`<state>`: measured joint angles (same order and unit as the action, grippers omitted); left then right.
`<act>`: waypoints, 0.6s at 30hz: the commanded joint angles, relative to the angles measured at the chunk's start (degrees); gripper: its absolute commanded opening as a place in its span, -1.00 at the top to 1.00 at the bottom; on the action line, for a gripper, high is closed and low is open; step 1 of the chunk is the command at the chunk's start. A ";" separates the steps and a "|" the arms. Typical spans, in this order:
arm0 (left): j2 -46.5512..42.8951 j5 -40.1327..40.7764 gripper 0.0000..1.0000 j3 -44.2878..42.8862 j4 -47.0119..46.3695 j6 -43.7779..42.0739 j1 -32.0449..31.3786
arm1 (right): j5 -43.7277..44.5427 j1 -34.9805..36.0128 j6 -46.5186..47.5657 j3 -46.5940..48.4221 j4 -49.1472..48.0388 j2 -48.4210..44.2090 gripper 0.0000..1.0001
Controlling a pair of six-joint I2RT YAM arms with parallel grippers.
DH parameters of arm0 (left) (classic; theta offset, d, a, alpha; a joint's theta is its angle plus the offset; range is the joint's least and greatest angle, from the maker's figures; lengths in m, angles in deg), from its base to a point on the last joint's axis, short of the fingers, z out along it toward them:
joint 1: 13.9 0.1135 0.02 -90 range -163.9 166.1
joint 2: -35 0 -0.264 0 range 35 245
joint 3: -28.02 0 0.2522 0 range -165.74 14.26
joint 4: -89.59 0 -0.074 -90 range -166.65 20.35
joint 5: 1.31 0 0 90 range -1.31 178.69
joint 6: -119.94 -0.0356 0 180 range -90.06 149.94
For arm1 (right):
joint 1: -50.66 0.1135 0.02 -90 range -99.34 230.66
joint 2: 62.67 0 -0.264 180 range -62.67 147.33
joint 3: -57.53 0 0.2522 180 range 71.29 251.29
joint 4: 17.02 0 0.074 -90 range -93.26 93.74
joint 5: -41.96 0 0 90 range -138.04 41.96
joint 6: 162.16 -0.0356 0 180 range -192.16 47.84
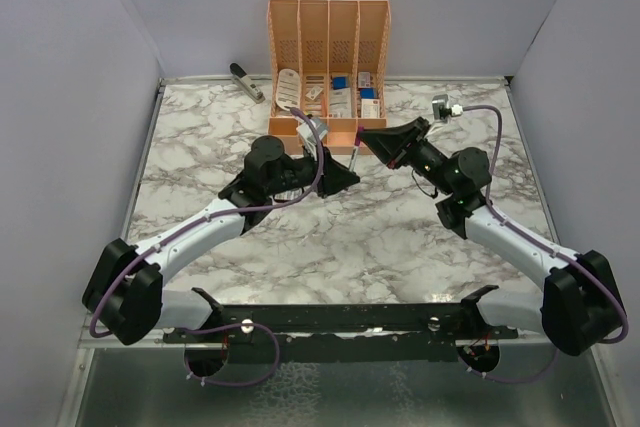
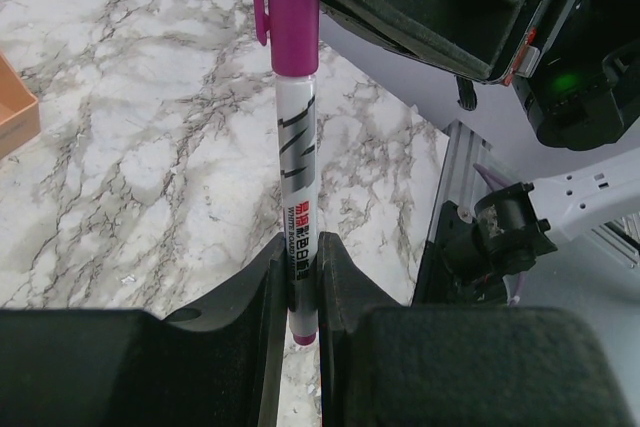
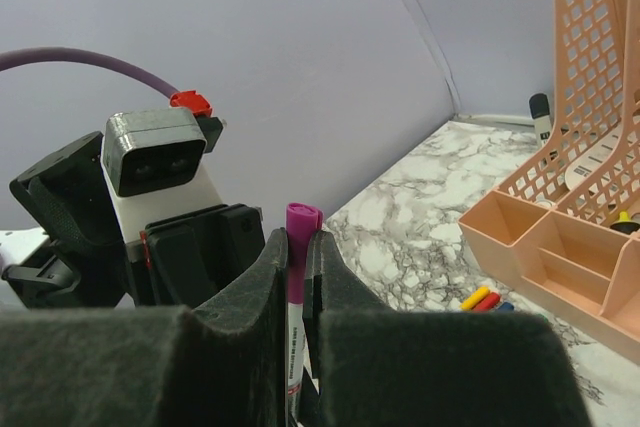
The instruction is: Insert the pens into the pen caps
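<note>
Now: left gripper (image 2: 302, 267) clamps the pen (image 2: 297, 167) by its tail, and right gripper (image 3: 297, 245) pinches the purple cap (image 2: 290, 17). Opposed grips align both above the table (image 1: 200, 137); cap looks seated. Beyond stands the orange organiser (image 1: 328, 22).

we hold our left arm (image 1: 205, 222) and right arm (image 1: 505, 237) reaching forward and bent inward, wrists facing each other. our left gripper (image 2: 303, 272) is clamped on the pen (image 2: 297, 147), our right gripper (image 3: 297, 245) on the purple cap (image 3: 301, 217), the two close together.
</note>
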<state>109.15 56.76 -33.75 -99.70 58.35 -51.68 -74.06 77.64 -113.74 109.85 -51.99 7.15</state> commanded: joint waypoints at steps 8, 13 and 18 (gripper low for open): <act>0.04 -0.99 1.00 -7.50 -17.98 4.72 4.26 | -6.49 1.14 6.62 0.44 16.90 1.91 0.97; 0.80 -0.99 1.00 -8.56 -19.77 5.13 4.55 | -5.91 2.85 8.90 1.44 20.30 3.12 0.97; 0.94 -0.40 1.00 -9.17 -21.24 5.53 5.20 | -4.58 5.36 11.87 2.52 23.70 4.15 0.97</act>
<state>111.95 52.22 -36.08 -102.76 62.67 -48.40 -72.20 78.95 -106.61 114.84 -45.35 8.36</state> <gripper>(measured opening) 0.170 0.052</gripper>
